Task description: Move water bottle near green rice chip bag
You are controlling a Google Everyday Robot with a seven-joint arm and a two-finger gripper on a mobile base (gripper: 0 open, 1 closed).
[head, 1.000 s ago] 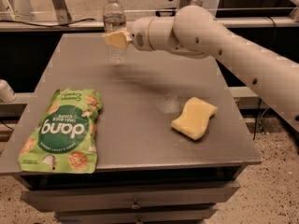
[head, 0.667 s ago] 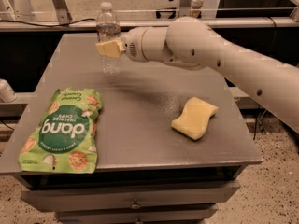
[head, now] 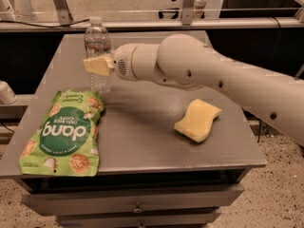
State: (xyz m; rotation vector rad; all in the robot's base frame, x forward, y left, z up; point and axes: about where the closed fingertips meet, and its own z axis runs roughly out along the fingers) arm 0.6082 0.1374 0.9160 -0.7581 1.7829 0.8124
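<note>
Grey tabletop [head: 142, 141], camera looking down from the front. White arm [head: 223, 84] comes in from the right and reaches across to the back-left part of the tabletop.

Pincer [head: 98, 64] sits at the arm's left end, over the back-left area. It is pinching the water bottle [head: 98, 42] around the middle. One pale yellow finger pad [head: 95, 65] shows across the front of the bottle; the other finger is hidden behind it.

Water bottle: clear, ribbed, upright, white cap [head: 96, 20] on top, dark label band high on the body. Its base is just beside the upper right corner of the chip bag [head: 64, 134]. Cannot tell whether the base rests on the tabletop or hangs a little above it, or whether it touches the bag.

Chip bag: bright green, lying flat at the front-left of the tabletop, white "dang" lettering on a dark green circle, round tan chips printed on it. Its bottom edge reaches the front edge of the tabletop.

Yellow wavy sponge [head: 198, 120] lies flat on the right side, under the arm, well apart from both bottle and bag.

Below the tabletop a drawer [head: 137, 201] front with a small knob. Pale rounded object [head: 5, 93] at the left edge of the view, off the tabletop; cannot tell what it is.
</note>
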